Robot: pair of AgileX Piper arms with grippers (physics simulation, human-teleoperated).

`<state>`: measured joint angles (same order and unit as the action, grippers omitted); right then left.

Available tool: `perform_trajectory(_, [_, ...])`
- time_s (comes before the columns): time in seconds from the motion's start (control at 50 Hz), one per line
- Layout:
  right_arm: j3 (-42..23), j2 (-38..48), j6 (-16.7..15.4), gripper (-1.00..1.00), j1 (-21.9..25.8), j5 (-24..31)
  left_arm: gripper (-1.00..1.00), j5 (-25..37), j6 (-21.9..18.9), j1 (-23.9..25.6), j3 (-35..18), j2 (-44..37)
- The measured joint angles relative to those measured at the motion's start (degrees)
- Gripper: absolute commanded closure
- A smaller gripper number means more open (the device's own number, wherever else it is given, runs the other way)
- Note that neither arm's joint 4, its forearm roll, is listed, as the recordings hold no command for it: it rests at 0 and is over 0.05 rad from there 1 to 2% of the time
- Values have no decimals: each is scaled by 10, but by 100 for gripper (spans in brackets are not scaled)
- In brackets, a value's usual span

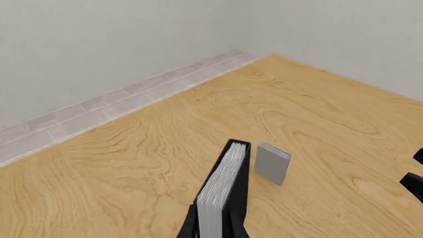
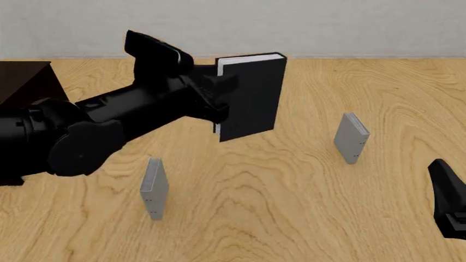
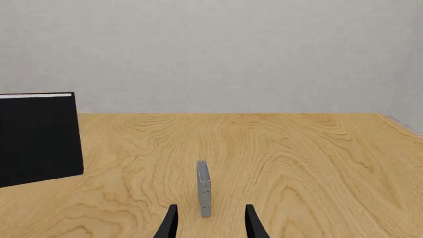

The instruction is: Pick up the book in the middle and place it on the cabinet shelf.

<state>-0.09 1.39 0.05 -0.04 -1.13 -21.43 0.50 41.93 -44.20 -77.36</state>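
Note:
My left gripper (image 2: 218, 106) is shut on the book (image 2: 251, 95), a thick black hardcover with white page edges. It holds the book upright and slightly tilted, above the middle of the table. In the left wrist view the book (image 1: 221, 191) stands between the fingers (image 1: 190, 224). The cabinet shelf (image 2: 22, 82) shows only as a dark brown corner at the far left, behind the left arm. My right gripper (image 2: 450, 199) stays low at the near right, and the right wrist view shows it open (image 3: 210, 225) with nothing between its fingers. The book (image 3: 39, 139) sits at that view's edge.
Two thin light-grey blocks stand upright on the wooden table, one at the near left (image 2: 154, 188) and one at the right (image 2: 352, 137). The right one (image 3: 204, 195) stands just ahead of my right gripper and also shows beyond the held book (image 1: 272, 162). A pale wall runs along the table's far side.

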Motion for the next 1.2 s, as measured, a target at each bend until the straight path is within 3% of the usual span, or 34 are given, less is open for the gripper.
perform_trajectory(0.44, [0,0,0,-100,0,0,100,43,-47,-42,-27,53])
perform_trajectory(1.2, [0,0,0,-100,0,0,100,67,-87,-144,-4,126])
